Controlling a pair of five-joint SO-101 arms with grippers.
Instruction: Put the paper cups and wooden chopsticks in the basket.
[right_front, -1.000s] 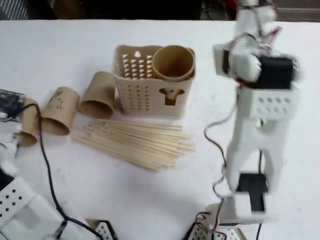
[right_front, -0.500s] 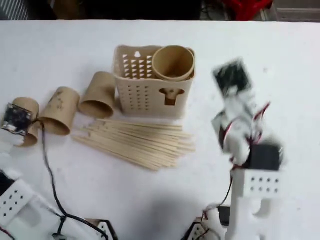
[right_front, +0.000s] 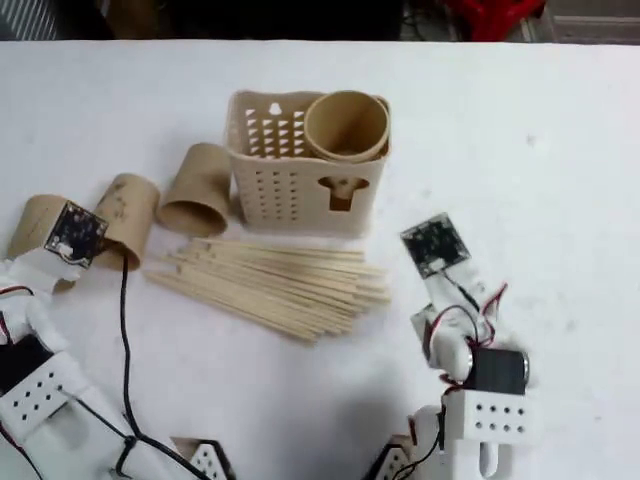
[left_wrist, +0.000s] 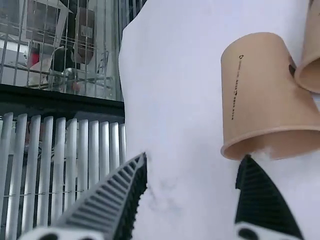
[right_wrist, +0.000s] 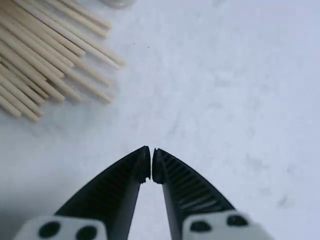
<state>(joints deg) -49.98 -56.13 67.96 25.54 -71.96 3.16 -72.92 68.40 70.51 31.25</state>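
A cream perforated basket (right_front: 290, 180) stands mid-table with one paper cup (right_front: 346, 125) upright inside it. Three more brown paper cups lie on their sides beside it (right_front: 198, 190), (right_front: 125, 215), (right_front: 32, 218). A pile of wooden chopsticks (right_front: 270, 280) lies flat in front of the basket. My left gripper (left_wrist: 192, 167) is open, low over the table, and the outermost lying cup (left_wrist: 265, 100) rests just beyond one fingertip. My right gripper (right_wrist: 151, 165) is shut and empty over bare table, with the chopstick ends (right_wrist: 50, 55) a short way ahead.
The left arm (right_front: 40, 390) and its black cable (right_front: 125, 340) occupy the near left corner. The right arm (right_front: 480, 400) is folded by the near edge. Beyond the table's edge, the left wrist view takes in railings (left_wrist: 60, 150).
The right arm has swung back from beside the basket and folded down toward the near edge. The left arm has moved rightward to the outermost lying cup.
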